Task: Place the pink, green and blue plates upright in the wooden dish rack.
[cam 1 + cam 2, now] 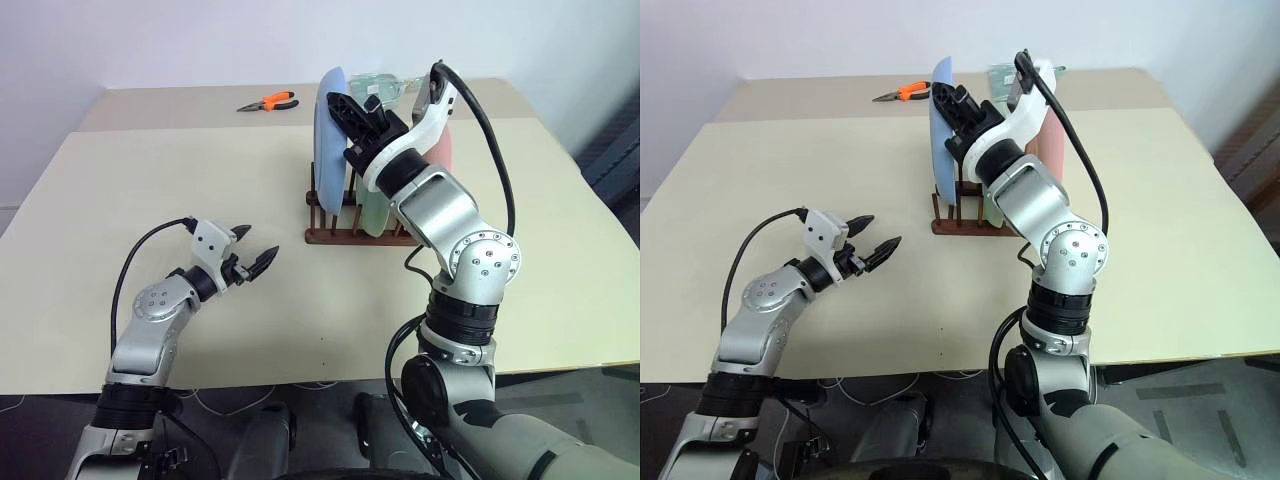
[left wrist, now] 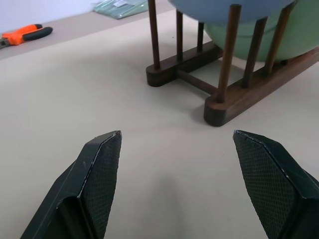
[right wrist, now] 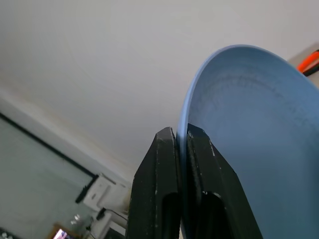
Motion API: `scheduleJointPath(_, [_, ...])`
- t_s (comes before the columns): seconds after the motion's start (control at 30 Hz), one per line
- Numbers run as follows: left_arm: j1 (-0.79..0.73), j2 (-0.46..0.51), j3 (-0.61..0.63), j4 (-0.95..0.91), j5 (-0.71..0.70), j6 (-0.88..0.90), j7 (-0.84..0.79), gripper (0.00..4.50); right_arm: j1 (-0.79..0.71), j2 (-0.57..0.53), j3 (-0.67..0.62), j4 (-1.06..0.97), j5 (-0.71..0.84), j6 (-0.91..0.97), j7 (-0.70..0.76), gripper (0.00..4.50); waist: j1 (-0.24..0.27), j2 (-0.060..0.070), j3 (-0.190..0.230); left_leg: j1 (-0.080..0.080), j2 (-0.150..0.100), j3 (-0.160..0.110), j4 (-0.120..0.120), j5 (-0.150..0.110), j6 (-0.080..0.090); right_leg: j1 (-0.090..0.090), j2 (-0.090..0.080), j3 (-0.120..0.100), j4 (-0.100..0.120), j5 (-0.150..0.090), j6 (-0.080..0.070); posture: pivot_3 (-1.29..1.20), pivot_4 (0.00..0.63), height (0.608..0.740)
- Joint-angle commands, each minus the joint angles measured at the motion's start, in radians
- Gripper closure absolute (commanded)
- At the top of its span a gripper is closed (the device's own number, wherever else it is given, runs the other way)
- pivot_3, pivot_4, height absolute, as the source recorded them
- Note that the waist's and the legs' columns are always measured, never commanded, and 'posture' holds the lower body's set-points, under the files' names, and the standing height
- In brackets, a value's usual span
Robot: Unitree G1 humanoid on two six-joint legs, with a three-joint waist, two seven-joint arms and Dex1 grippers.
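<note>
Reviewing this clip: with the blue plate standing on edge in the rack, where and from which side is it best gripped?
By its thin rim on the near side, with the gripper about level. The blue plate stands on edge between the wooden dish rack pegs, so the near edge above the pegs is free; the right gripper is shut on the rim from that side, one finger on each face.
</note>
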Motion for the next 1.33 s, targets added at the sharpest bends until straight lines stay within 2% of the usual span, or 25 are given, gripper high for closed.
scheduleJointPath(0.03, [0.009,-0.001,0.008,-0.047,-0.002,-0.013,-0.001,0.81,-0.01,0.011,0.012,0.016,0.002,-0.031,-0.008,4.45,-0.001,0.0,0.0,0.0,0.0,0.0,0.0,0.0,0.0,0.0,0.0,0.0,0.0,0.0,0.0,0.0,0.15,0.74])
scheduleJointPath(0.1, [0.011,-0.003,0.006,-0.046,0.0,-0.014,-0.001,0.81,-0.024,0.007,0.012,0.06,-0.022,-0.051,-0.004,4.45,-0.001,0.0,0.0,0.0,0.0,0.0,0.0,0.0,0.0,0.0,0.0,0.0,0.0,0.0,0.0,0.0,0.15,0.74])
scheduleJointPath(0.2, [0.009,-0.01,-0.001,-0.043,0.005,-0.017,0.0,0.81,-0.056,-0.014,0.013,0.116,-0.056,-0.075,0.034,3.48,0.0,0.0,0.0,0.0,0.0,0.001,0.0,0.0,0.0,0.0,0.0,0.0,0.0,0.0,0.0,0.0,0.15,0.74])
scheduleJointPath(0.23, [0.008,-0.011,-0.002,-0.042,0.006,-0.017,0.0,0.81,-0.064,-0.021,0.016,0.126,-0.066,-0.08,0.046,3.11,0.0,0.0,0.0,0.0,0.0,0.001,0.0,0.0,0.0,0.0,0.0,0.0,0.0,0.0,0.0,0.0,0.15,0.74])
scheduleJointPath(0.3, [0.01,-0.015,-0.005,-0.043,0.008,-0.019,0.0,0.81,-0.095,-0.067,0.044,0.131,-0.13,-0.095,0.097,2.04,0.0,0.0,0.0,0.0,0.0,0.001,0.001,0.0,0.0,0.0,0.0,0.0,0.0,0.0,0.0,0.0,0.15,0.74])
scheduleJointPath(0.37, [0.013,-0.019,-0.005,-0.045,0.009,-0.021,0.002,0.81,-0.115,-0.149,0.097,0.086,-0.211,-0.093,0.179,1.07,0.0,0.001,0.0,0.0,0.0,0.001,0.001,0.0,0.0,0.0,0.0,0.0,0.0,0.0,0.0,0.0,0.15,0.74])
scheduleJointPath(0.43, [0.016,-0.025,-0.005,-0.047,0.014,-0.023,0.008,0.81,-0.11,-0.257,0.145,0.009,-0.278,-0.098,0.279,1.07,0.001,0.0,0.0,0.0,0.0,0.001,0.0,0.0,0.0,0.0,0.0,0.0,0.0,0.0,0.0,0.0,0.15,0.74])
scheduleJointPath(0.47, [0.019,-0.023,0.002,-0.047,0.016,-0.024,0.013,0.81,-0.087,-0.351,0.153,-0.059,-0.306,-0.104,0.365,1.07,0.005,0.0,0.0,0.0,0.0,0.001,0.0,0.0,0.0,0.0,0.0,0.0,-0.001,0.0,0.0,0.0,0.15,0.74])
scheduleJointPath(0.57, [0.024,-0.017,0.023,-0.039,0.025,-0.028,0.029,0.81,0.022,-0.59,0.109,-0.2,-0.34,-0.133,0.584,1.07,0.009,-0.001,-0.001,-0.002,0.0,0.001,0.001,0.0,0.0,0.001,0.0,0.0,-0.003,0.0,0.001,0.0,0.15,0.74])
scheduleJointPath(0.67, [0.035,0.022,0.07,0.007,0.044,-0.051,0.043,0.81,0.324,-0.857,-0.119,-0.23,-0.364,-0.121,0.778,1.07,0.017,-0.006,-0.003,-0.001,0.0,0.0,0.001,-0.001,0.001,0.005,-0.001,-0.001,-0.007,-0.002,0.002,0.0,0.15,0.74])
scheduleJointPath(0.77, [0.037,0.045,0.086,0.037,0.051,-0.06,0.044,0.81,0.575,-0.98,-0.244,-0.196,-0.434,-0.165,0.912,1.07,0.02,-0.004,-0.002,0.0,-0.001,0.002,0.002,-0.001,0.002,0.008,-0.002,-0.001,-0.007,-0.006,0.002,0.0,0.15,0.74])
scheduleJointPath(0.87, [0.038,0.063,0.088,0.053,0.056,-0.051,0.034,0.81,0.797,-1.005,-0.257,-0.153,-0.542,-0.242,1.007,1.07,0.015,-0.002,-0.003,0.002,0.0,0.005,0.002,-0.001,0.002,0.007,-0.002,0.001,-0.006,-0.006,0.002,0.0,0.15,0.74])
scheduleJointPath(0.93, [0.035,0.063,0.075,0.045,0.063,-0.037,0.033,0.81,0.841,-0.998,-0.216,-0.103,-0.618,-0.309,1.025,1.07,0.005,-0.002,-0.003,0.002,0.001,0.005,0.002,-0.001,0.002,0.008,-0.002,0.001,-0.006,-0.006,0.002,0.0,0.15,0.74])
scheduleJointPath(1.17, [0.075,0.063,0.061,-0.03,0.064,0.002,0.022,0.81,0.806,-0.924,-0.064,0.073,-0.79,-0.476,1.036,1.07,0.009,-0.002,-0.002,0.002,0.001,0.007,0.003,-0.001,0.002,0.007,-0.002,0.002,-0.006,-0.005,0.002,0.0,0.15,0.74])
scheduleJointPath(1.33, [0.117,0.058,0.064,-0.073,0.063,0.015,0.028,0.81,0.73,-0.888,-0.003,0.185,-0.856,-0.548,1.04,1.07,0.01,-0.002,-0.002,0.002,0.0,0.007,0.003,-0.001,0.002,0.006,-0.002,0.002,-0.006,-0.005,0.001,0.0,0.15,0.74])
